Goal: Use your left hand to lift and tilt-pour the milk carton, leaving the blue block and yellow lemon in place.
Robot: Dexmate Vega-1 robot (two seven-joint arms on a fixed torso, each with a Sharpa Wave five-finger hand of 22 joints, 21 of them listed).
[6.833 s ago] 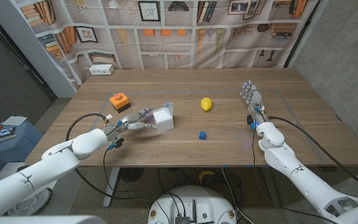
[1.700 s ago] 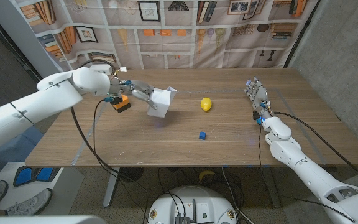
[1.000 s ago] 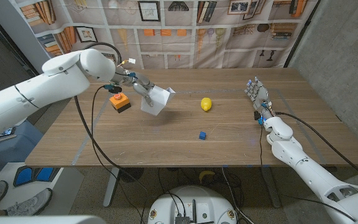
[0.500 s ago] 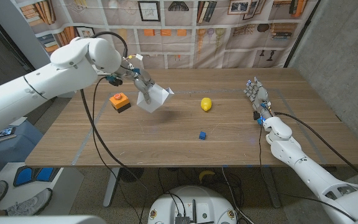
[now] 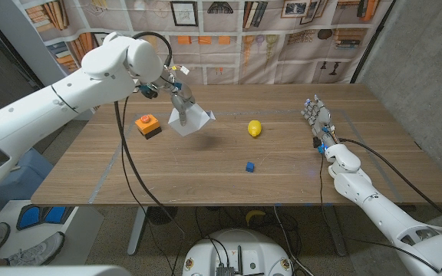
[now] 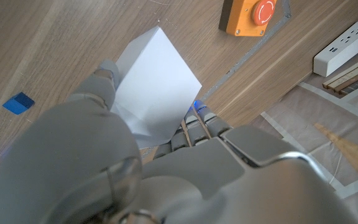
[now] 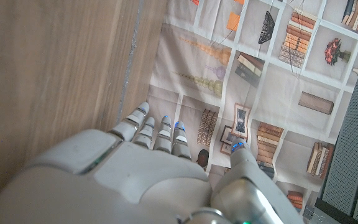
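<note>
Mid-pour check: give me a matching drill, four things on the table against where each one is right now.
Things:
1. milk carton
2. yellow lemon
3. blue block
4. orange-topped button box

Places:
A. lying on the table, nearer the robot than the lemon
B. tilted in the air, held by the left hand
C. on the table at mid-depth, right of the carton
D. on the table, left of the carton

Pairs: 1-B, 2-C, 3-A, 4-D

Non-task items on and behind the wooden table

An orange box with a red round button sits on the table's left part. A white power strip lies at the far left edge. A printed bookshelf backdrop hangs behind the table. A grey wall stands to the right.
</note>
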